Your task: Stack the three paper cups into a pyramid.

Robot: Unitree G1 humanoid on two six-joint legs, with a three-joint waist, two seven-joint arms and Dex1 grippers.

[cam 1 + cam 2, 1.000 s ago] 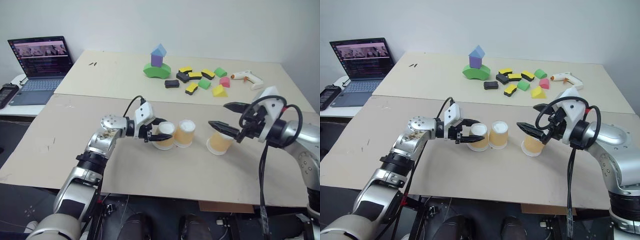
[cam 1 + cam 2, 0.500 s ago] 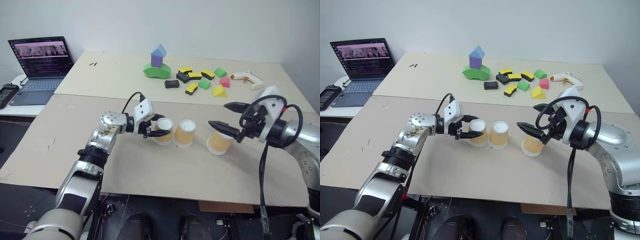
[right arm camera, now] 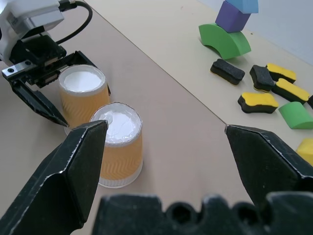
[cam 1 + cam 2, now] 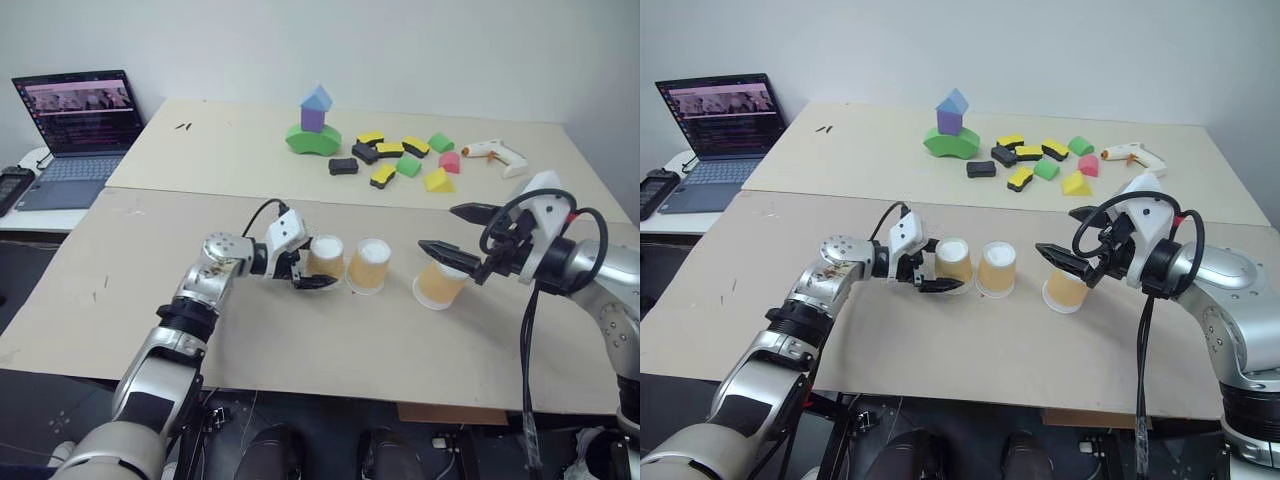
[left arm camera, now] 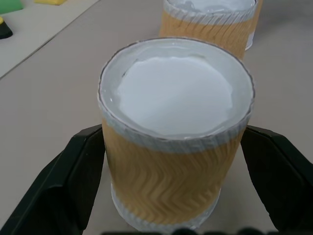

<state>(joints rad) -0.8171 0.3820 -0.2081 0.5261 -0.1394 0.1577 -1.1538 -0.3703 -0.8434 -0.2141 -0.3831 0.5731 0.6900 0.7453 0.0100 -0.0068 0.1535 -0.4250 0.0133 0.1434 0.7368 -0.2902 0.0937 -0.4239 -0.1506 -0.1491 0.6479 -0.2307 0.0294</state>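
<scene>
Cups upside down in a row mid-table, left cup [image 4: 325, 258] between spread fingers of left gripper [image 4: 308, 268], middle cup [image 4: 370, 266] just beside at 3 o'clock, third cup [image 4: 440, 283] under wide-open right gripper [image 4: 455, 232].

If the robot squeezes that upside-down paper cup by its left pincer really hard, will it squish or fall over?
Probably squish: the cup looks like thin ribbed paper, hollow inside. It likely weighs little, so a nudge from a finger could slide it. It seems unlikely to tip, since it stands on its wider rim.
</scene>
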